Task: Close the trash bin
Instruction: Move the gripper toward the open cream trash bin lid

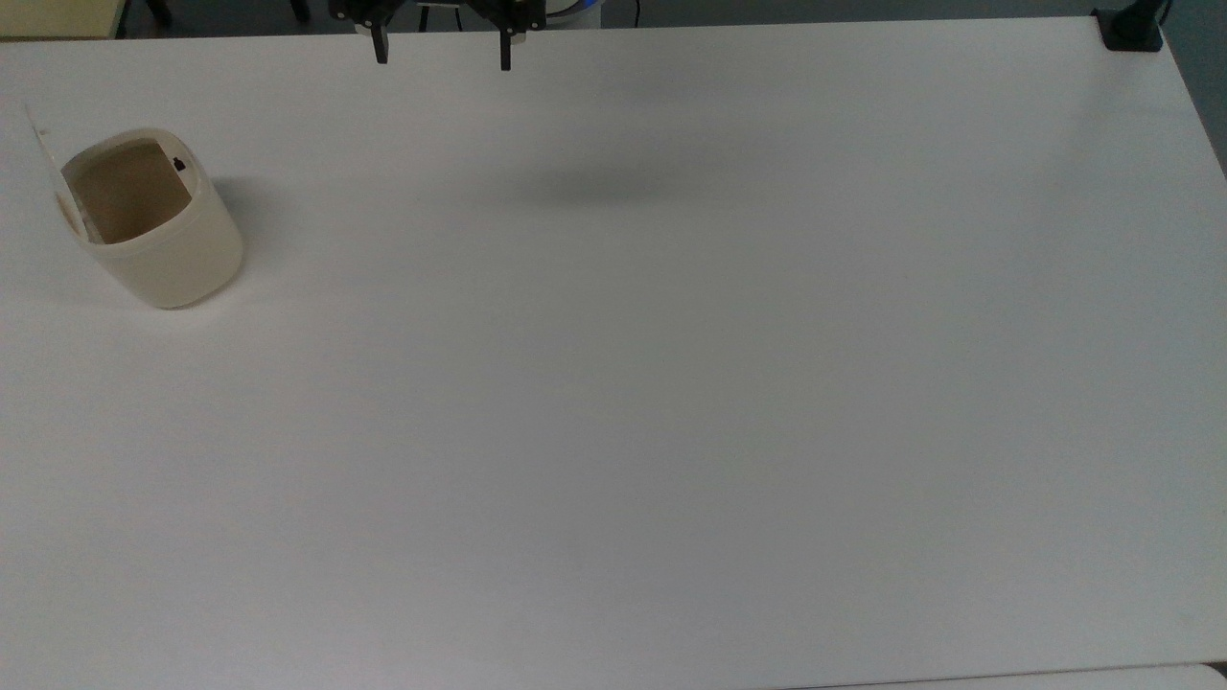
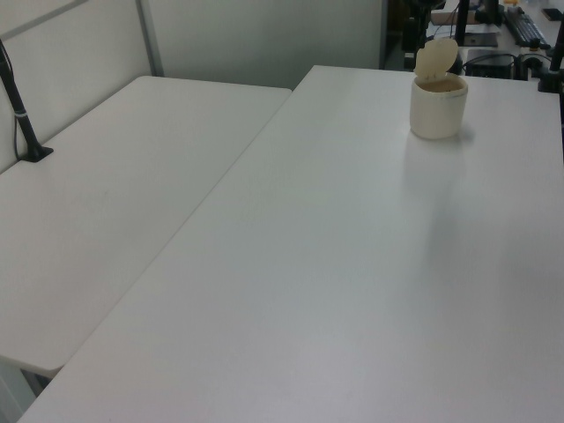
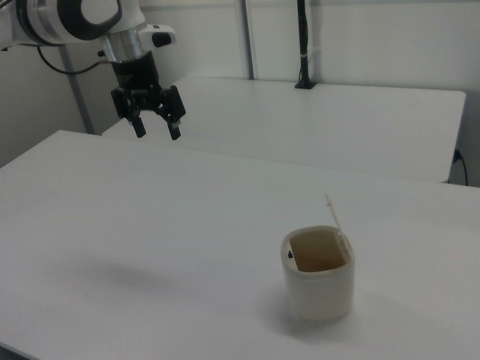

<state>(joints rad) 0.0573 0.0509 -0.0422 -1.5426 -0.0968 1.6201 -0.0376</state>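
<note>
- Bin first: the trash bin [image 1: 158, 225] stands upright on the white table [image 1: 671, 383], near the top view's left edge and well apart from everything else.
- Its lid [image 3: 334, 216] is swung up, standing nearly vertical from the rim; in the right view it rises as a thin edge from the far right of the rim, and in the left view the lid [image 2: 436, 58] shows its broad round face above the opening.
- The bin's mouth is open, showing a tan inside, and a small black button [image 1: 178, 165] sits at the rim on the side opposite the lid.
- In the left view the trash bin [image 2: 438, 107] stands toward the table's far end, close to the left view's right edge.
- A soft shadow lies on the table just beside the bin, on the top view's right of it.
- The gripper [image 3: 157, 124] hangs in the air, well apart from the bin: up and to the right view's left of it, over the table's far edge.
- In the top view the gripper [image 1: 443, 53] is at the table's upper edge, far to the top view's right of the bin.
- Its two black fingers [image 3: 139, 126] point down and are spread wide, with nothing between them.
- A faint dark shadow [image 1: 594, 187] lies on the bare tabletop, well to the top view's right of the bin.
- A second white table [image 3: 337, 120] stands beyond the bin's table in the right view, with a black pole [image 3: 303, 45] rising from it.
</note>
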